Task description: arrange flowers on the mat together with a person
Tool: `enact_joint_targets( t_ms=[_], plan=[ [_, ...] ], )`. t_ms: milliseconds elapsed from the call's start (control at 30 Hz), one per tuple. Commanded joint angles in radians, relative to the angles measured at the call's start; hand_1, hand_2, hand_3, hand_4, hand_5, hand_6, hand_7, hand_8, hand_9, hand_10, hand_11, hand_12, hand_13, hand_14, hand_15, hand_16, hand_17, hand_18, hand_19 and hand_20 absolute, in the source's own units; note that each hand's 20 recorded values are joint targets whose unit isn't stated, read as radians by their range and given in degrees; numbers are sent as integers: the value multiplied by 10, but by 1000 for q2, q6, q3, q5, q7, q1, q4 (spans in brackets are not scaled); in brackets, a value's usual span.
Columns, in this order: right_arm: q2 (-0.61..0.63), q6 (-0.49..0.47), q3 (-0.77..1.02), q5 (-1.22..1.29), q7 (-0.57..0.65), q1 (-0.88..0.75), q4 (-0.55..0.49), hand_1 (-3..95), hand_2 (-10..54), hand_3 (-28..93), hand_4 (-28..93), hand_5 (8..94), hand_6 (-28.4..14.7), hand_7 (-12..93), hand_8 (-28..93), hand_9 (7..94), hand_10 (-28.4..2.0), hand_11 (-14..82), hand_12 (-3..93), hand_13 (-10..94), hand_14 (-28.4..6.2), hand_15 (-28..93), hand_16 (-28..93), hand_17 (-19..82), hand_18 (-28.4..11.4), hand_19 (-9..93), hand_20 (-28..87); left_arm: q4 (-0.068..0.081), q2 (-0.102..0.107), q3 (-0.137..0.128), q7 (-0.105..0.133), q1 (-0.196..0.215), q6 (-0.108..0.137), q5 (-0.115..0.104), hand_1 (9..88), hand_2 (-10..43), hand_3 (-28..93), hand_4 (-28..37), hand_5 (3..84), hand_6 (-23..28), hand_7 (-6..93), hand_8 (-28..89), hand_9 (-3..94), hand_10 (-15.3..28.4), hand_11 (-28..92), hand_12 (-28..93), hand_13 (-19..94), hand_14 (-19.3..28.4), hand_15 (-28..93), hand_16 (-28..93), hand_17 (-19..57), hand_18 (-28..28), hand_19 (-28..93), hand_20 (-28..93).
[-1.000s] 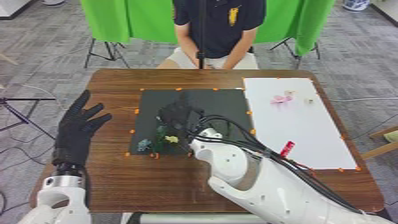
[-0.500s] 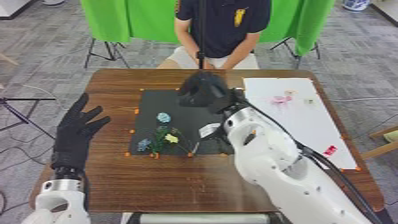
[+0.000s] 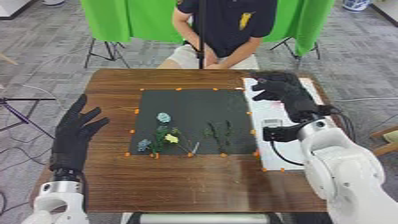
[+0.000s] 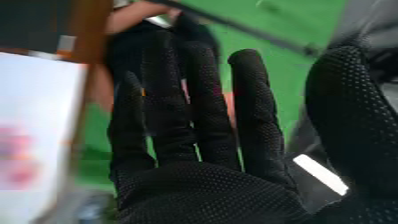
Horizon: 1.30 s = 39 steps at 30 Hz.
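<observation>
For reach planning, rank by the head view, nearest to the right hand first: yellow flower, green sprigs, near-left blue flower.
From the right hand:
1. Green sprigs, right half of the mat
2. Yellow flower, left of them
3. Near-left blue flower, by the mat's corner

Two blue flowers (image 3: 163,117), one yellow flower (image 3: 171,138), one dark mat (image 3: 188,104), one table (image 3: 178,185)

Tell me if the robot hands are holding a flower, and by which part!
Nothing is held. The left robot hand is open, and the right robot hand is open too, with straight, empty fingers.
</observation>
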Motion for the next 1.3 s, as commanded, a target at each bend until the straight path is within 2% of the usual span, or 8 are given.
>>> enact_joint_targets(
  t_ms=[33, 100, 200, 300, 500, 733, 967, 1300],
  plan=[
    [-85, -7, 62, 208, -71, -129, 19, 283, -21, 775, -269, 505, 31, 160, -135, 527, -134, 156, 140, 452, -160, 383, 107, 63, -213, 516, 171, 3, -6, 7, -5, 10, -4, 5, 232, 62, 793, -283, 290, 10, 137, -120, 334, 160, 220, 66, 284, 246, 473, -87, -79, 229, 485, 169],
    [-85, -24, 88, 252, -109, -155, 24, 268, -7, 774, -272, 494, 30, 156, -133, 506, -138, 142, 139, 427, -166, 363, 110, 50, -212, 502, 165, 1, -4, 6, -2, 18, -2, 5, 228, 61, 793, -283, 290, 9, 137, -120, 334, 160, 218, 66, 283, 245, 472, -86, -79, 228, 483, 168],
    [-86, -38, 115, 283, -169, -192, 26, 250, 6, 773, -276, 470, 31, 152, -130, 474, -140, 124, 138, 388, -173, 334, 113, 30, -209, 475, 156, -1, -16, -3, -14, 26, -8, 15, 227, 62, 792, -283, 290, 8, 137, -120, 335, 160, 217, 66, 280, 243, 467, -86, -81, 229, 479, 166],
    [-89, 6, 119, 339, -197, -217, 20, 242, 12, 772, -278, 463, 33, 151, -128, 464, -137, 118, 140, 375, -172, 319, 118, 23, -210, 467, 155, -2, -26, -9, -26, 29, -15, 25, 225, 63, 792, -283, 290, 8, 137, -120, 335, 160, 215, 66, 278, 242, 466, -84, -82, 228, 474, 163],
    [-100, -19, 132, 351, -245, -246, 31, 236, 13, 778, -279, 458, 37, 153, -129, 462, -135, 118, 145, 375, -170, 317, 138, 22, -211, 465, 164, 1, -30, -3, -36, 20, -23, 31, 222, 62, 795, -283, 291, 7, 135, -119, 334, 159, 212, 67, 278, 241, 464, -81, -82, 228, 471, 162],
    [-89, -40, 139, 380, -261, -266, 36, 234, 16, 781, -281, 452, 39, 153, -129, 458, -135, 112, 147, 372, -172, 304, 147, 20, -212, 457, 167, 0, -26, -4, -25, 23, -17, 23, 221, 62, 795, -283, 291, 7, 134, -119, 334, 159, 211, 68, 277, 240, 461, -80, -83, 228, 469, 162],
    [-71, -37, 123, 377, -279, -274, 40, 232, 18, 784, -281, 452, 41, 156, -130, 462, -136, 115, 148, 376, -170, 307, 153, 21, -212, 455, 173, 1, -31, -2, -37, 15, -23, 31, 221, 63, 794, -283, 290, 7, 134, -118, 334, 159, 211, 69, 277, 240, 461, -79, -83, 228, 470, 164],
    [-66, -48, 120, 381, -278, -274, 45, 230, 20, 788, -281, 452, 44, 160, -133, 465, -136, 119, 148, 381, -169, 312, 155, 21, -214, 455, 178, -1, -31, -4, -32, 23, -20, 28, 223, 65, 793, -283, 288, 7, 133, -117, 334, 159, 211, 69, 280, 241, 465, -80, -82, 229, 472, 166]
  ],
)
